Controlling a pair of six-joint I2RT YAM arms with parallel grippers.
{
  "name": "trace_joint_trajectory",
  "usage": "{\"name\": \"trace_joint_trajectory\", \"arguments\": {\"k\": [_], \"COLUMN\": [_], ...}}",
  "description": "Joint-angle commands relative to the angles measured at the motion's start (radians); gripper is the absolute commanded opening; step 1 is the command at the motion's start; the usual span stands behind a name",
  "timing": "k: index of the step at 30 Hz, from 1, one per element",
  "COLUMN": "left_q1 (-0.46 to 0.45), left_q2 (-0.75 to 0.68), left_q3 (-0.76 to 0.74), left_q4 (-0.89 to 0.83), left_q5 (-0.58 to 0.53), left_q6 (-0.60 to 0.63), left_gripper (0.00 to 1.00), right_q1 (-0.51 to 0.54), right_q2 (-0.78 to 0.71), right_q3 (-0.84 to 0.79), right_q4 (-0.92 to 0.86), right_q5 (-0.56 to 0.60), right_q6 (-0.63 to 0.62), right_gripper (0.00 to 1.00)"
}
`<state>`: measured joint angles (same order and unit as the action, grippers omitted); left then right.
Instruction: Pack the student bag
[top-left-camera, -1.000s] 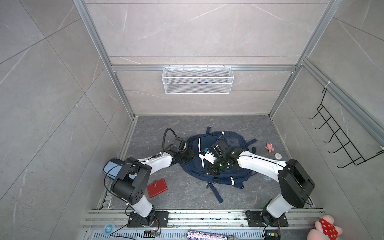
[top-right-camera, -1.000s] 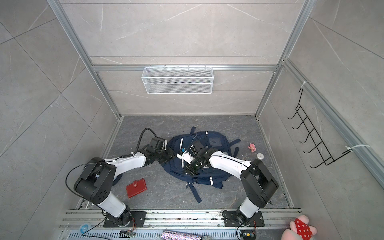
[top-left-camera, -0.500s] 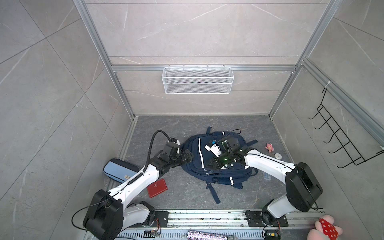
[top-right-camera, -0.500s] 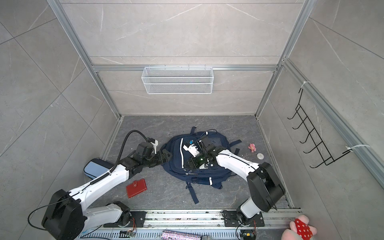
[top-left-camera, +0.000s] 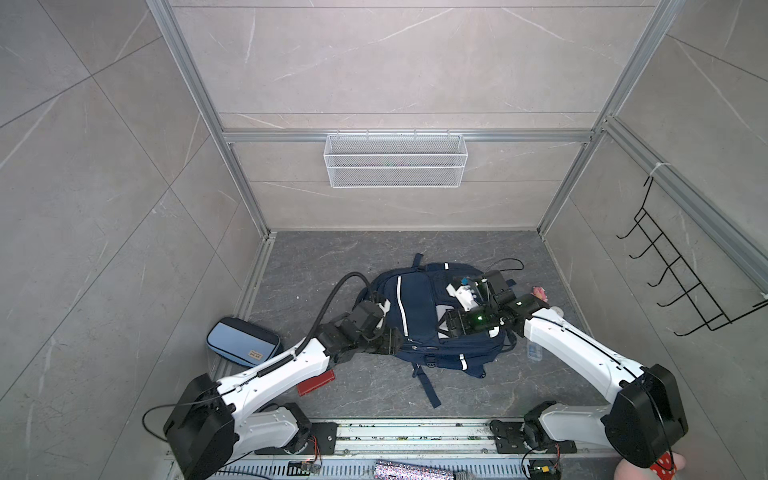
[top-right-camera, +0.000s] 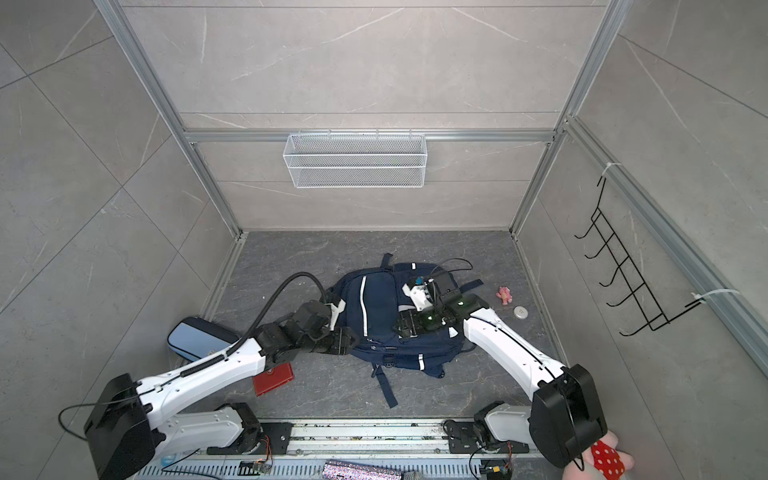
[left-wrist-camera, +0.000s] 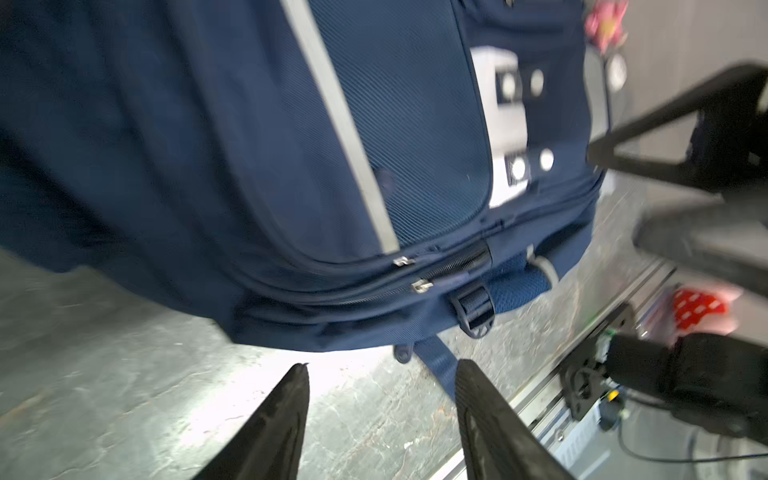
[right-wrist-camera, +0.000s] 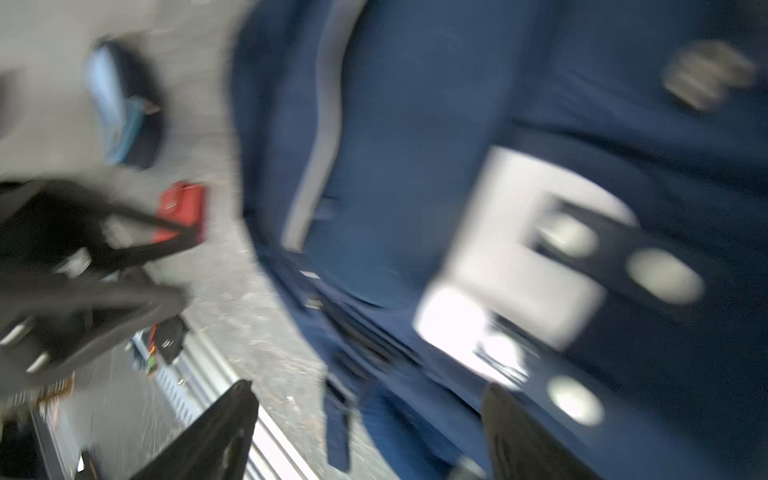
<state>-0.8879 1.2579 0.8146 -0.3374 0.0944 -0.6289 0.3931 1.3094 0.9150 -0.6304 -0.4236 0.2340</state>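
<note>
The student bag (top-left-camera: 415, 299) (top-right-camera: 378, 299), navy with white stripes, lies flat on the grey floor in both top views. My left gripper (top-left-camera: 390, 340) (top-right-camera: 345, 340) is moving above the table at the bag's near-left edge. In the left wrist view it (left-wrist-camera: 382, 365) is open, with only bare floor between the fingers and the bag (left-wrist-camera: 395, 124) just beyond the tips. My right gripper (top-left-camera: 451, 326) (top-right-camera: 405, 324) hovers over the bag's right half. The right wrist view is blurred, but it (right-wrist-camera: 370, 386) is wide open over the bag (right-wrist-camera: 395, 166) and holds nothing.
A light-blue pencil case (top-left-camera: 243, 340) lies at the left wall, with a red box (top-left-camera: 318, 381) near my left arm. A pink toy (top-left-camera: 540, 293), a white disc (top-right-camera: 520, 311) and a small clear item (top-left-camera: 535, 351) lie to the right. The wire basket (top-left-camera: 395, 160) and the hook rack (top-left-camera: 665, 282) hang on walls.
My right gripper has opened and drawn slightly right over the bag. My left arm has swung round, and its gripper has moved from the bag's left side to its near-left edge.
</note>
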Motion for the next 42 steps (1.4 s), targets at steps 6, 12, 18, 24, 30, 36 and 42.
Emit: {"name": "trace_joint_trajectory", "arguments": {"k": [6, 12, 18, 24, 30, 36, 42], "left_q1": [-0.226, -0.288, -0.312, -0.338, -0.364, -0.388, -0.386], "left_q2": [0.325, 0.524, 0.632, 0.696, 0.678, 0.671, 0.646], "left_q3": [0.33, 0.524, 0.639, 0.69, 0.679, 0.667, 0.615], "left_q4": [-0.14, -0.307, -0.439, -0.533, -0.569, -0.593, -0.588], "left_q5": [-0.2, -0.42, -0.598, -0.678, -0.684, -0.669, -0.636], "left_q6": [0.203, 0.237, 0.108, -0.013, -0.063, -0.118, -0.18], "left_gripper": [0.59, 0.58, 0.5, 0.48, 0.46, 0.45, 0.37], "right_q1": [-0.146, -0.208, -0.229, -0.235, -0.247, -0.251, -0.255], "right_q2": [0.034, 0.083, 0.119, 0.128, 0.122, 0.123, 0.124], "right_q3": [-0.039, -0.047, -0.072, -0.073, -0.077, -0.076, -0.082], "right_q4": [-0.107, -0.081, -0.037, -0.035, -0.038, -0.038, -0.034], "right_q5": [0.069, 0.096, 0.088, 0.093, 0.098, 0.095, 0.091], "right_q6": [0.086, 0.085, 0.093, 0.09, 0.088, 0.09, 0.09], "right_gripper": [0.87, 0.87, 0.86, 0.86, 0.86, 0.86, 0.86]}}
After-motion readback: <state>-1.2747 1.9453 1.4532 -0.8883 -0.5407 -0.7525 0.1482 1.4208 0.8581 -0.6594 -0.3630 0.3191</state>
